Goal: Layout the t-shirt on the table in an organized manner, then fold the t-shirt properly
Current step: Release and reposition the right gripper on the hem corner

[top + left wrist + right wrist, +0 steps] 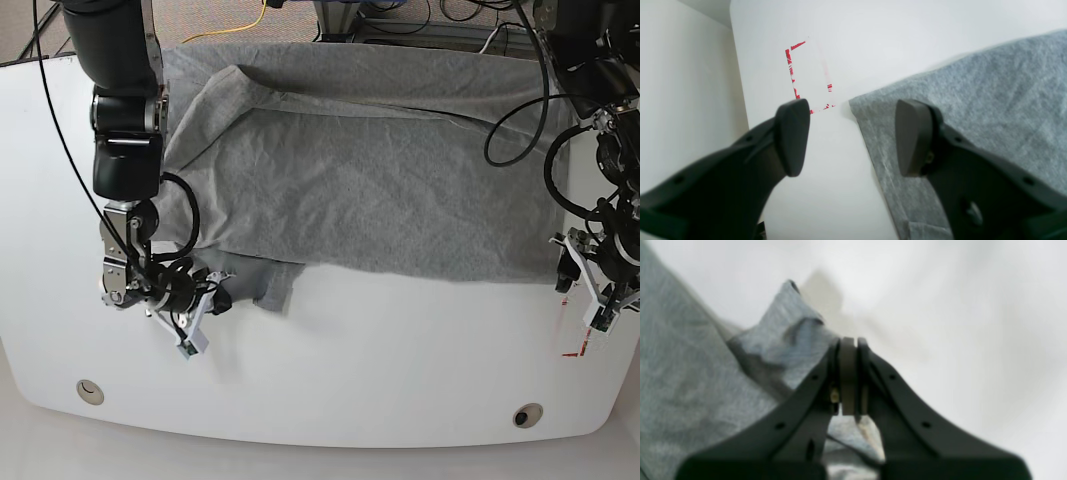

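The grey t-shirt (380, 180) lies spread face down across the far half of the white table (350, 380), with rumpled folds at its left side. My right gripper (218, 299) is at the shirt's near left edge. In the right wrist view the right gripper (848, 340) is shut with a bunched fold of the t-shirt (786, 333) against its tips and cloth under its fingers. My left gripper (851, 133) hangs open over the t-shirt's near right corner (940, 100), one finger above cloth and one above bare table (873, 33). In the base view the left gripper (598, 300) sits at the right edge.
A red dashed rectangle (788, 60) is marked on the table just beyond the shirt's corner, and the red marking (572, 352) lies near the right edge. Two round grommet holes (90, 391) (527, 414) sit near the front. Cables run behind the table's far edge.
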Robot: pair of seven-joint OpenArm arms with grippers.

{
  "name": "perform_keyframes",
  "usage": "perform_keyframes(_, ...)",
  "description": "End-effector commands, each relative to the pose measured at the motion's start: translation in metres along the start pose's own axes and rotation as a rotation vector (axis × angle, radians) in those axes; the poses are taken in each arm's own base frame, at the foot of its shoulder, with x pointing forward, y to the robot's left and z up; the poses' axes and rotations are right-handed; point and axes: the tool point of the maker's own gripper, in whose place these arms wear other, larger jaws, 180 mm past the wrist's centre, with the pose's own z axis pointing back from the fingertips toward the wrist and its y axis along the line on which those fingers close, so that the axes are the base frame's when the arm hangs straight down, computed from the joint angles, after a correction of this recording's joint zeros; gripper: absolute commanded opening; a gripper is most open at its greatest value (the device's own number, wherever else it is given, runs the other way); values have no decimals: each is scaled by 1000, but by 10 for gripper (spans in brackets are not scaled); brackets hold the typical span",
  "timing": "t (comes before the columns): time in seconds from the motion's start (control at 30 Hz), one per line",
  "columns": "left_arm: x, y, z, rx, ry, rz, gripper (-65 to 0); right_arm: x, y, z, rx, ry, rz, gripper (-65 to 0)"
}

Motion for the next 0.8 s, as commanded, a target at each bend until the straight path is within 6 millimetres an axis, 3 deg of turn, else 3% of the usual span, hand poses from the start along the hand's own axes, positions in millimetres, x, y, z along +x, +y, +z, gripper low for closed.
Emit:
perform_keyframes(0.0, 11, 7, 5, 20, -40, -10, -271, 36, -8, 13, -23, -62, 46, -650)
perform_keyframes(0.77, 10, 6, 5, 18, -37, -10, -271, 116, -12, 37, -69, -120, 207, -650)
